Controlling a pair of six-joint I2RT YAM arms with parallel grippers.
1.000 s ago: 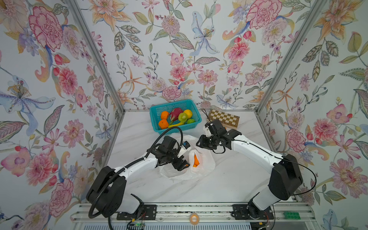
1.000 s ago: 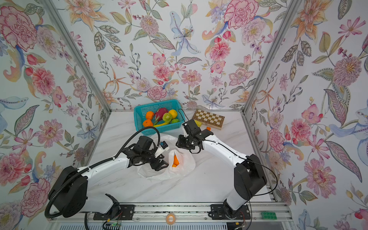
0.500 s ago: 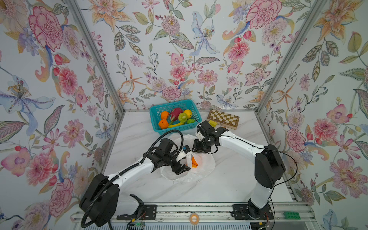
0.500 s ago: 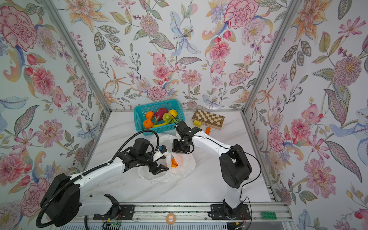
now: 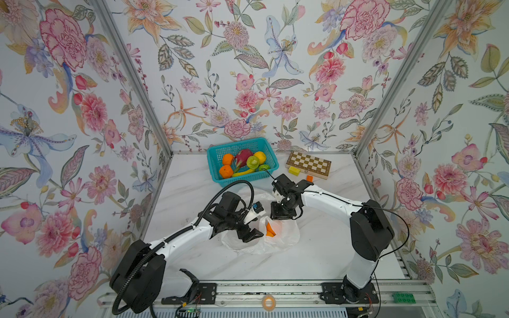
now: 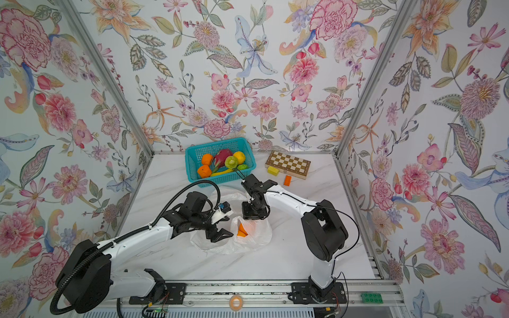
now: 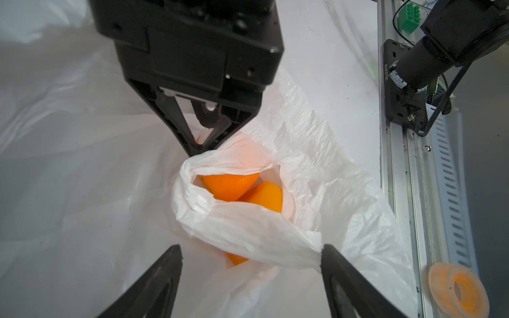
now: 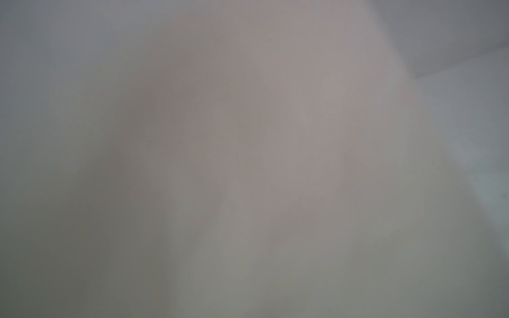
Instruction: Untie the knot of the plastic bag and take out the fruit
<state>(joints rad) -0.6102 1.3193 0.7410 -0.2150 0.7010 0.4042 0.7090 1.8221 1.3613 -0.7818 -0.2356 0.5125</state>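
Note:
The white plastic bag (image 5: pixel 286 239) (image 6: pixel 259 236) lies crumpled mid-table with its mouth gaping. The knot is out of view. Two oranges (image 7: pixel 228 184) (image 7: pixel 264 195), part of the fruit, sit inside it. My left gripper (image 7: pixel 250 256) (image 5: pixel 253 236) is open wide at the mouth's near rim, and one of its fingers (image 7: pixel 338 275) touches a fold of plastic. My right gripper (image 7: pixel 201 148) (image 5: pixel 281 219) points down at the far rim. Its fingers stand slightly apart and hold nothing, and their tips are hidden behind the plastic. The right wrist view shows only blurred grey-white.
A teal basket (image 5: pixel 214 154) at the back holds oranges, a dragon fruit, green and yellow fruit and a banana. A chessboard (image 5: pixel 308 164), a yellow block (image 5: pixel 294 170) and an orange block (image 5: pixel 309 178) lie back right. A tape ring (image 5: pixel 268 302) sits on the front rail.
My right gripper has moved down and a little toward the front to the bag's mouth, and its jaws have widened a little. My left gripper has stayed at the bag.

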